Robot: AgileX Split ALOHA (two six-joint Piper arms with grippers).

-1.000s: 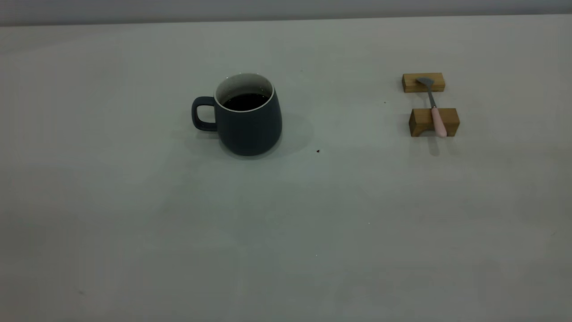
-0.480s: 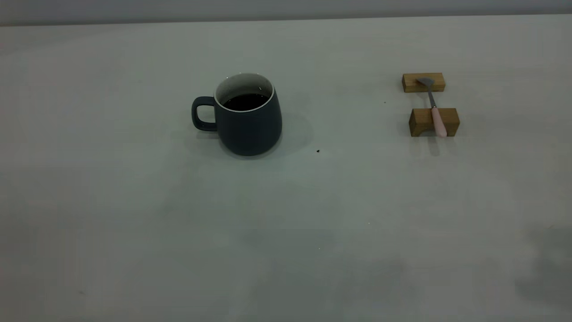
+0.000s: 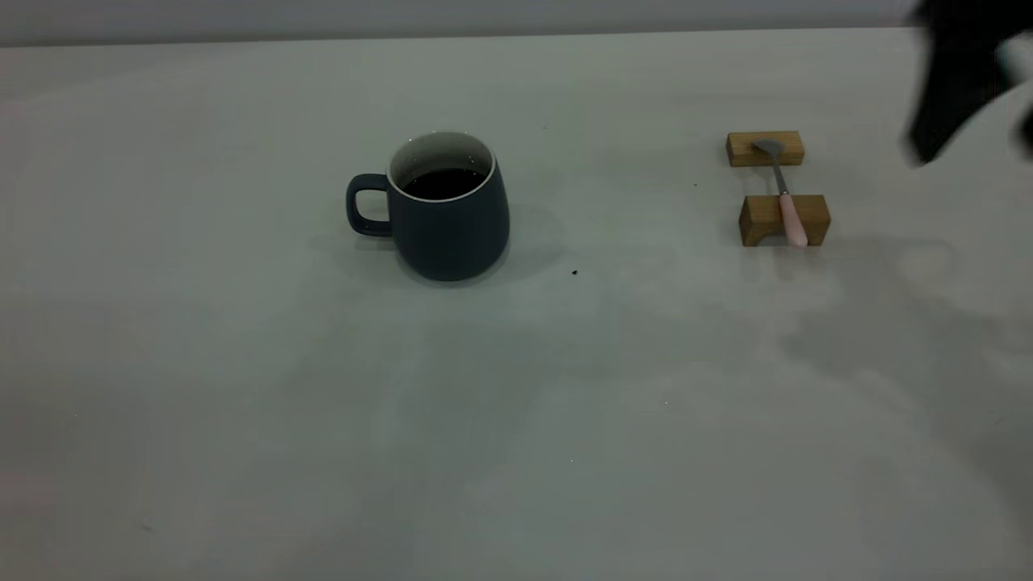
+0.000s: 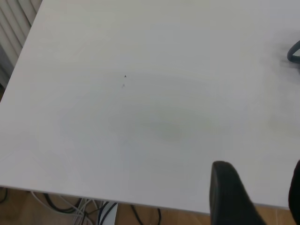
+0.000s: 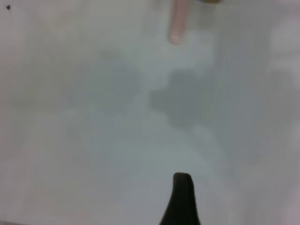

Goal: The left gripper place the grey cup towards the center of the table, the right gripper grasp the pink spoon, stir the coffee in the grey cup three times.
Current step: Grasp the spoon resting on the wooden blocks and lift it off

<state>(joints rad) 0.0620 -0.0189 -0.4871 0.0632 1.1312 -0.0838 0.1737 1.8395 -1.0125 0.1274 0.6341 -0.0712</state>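
The grey cup (image 3: pixel 448 214) stands upright on the table (image 3: pixel 242 387), a little left of the middle, its handle (image 3: pixel 365 205) pointing left. Dark coffee (image 3: pixel 442 183) fills it part way. Far to the right, the pink spoon (image 3: pixel 789 216) lies across two wooden blocks, bowl on the far one. My right gripper (image 3: pixel 940 121) comes in blurred at the upper right, above and right of the spoon; one finger (image 5: pixel 183 199) shows in its wrist view, with the spoon's handle end (image 5: pixel 178 21) ahead. My left gripper (image 4: pixel 260 187) is open over the table's edge, the cup's handle (image 4: pixel 294 52) just in sight.
The far wooden block (image 3: pixel 765 148) and the near wooden block (image 3: pixel 783 220) hold the spoon off the table. A small dark speck (image 3: pixel 574 273) lies right of the cup. Cables (image 4: pixel 93 208) hang below the table's edge in the left wrist view.
The right arm has come into the exterior view at the upper right, and its shadow has spread across the table near the blocks. Cup and spoon have not moved.
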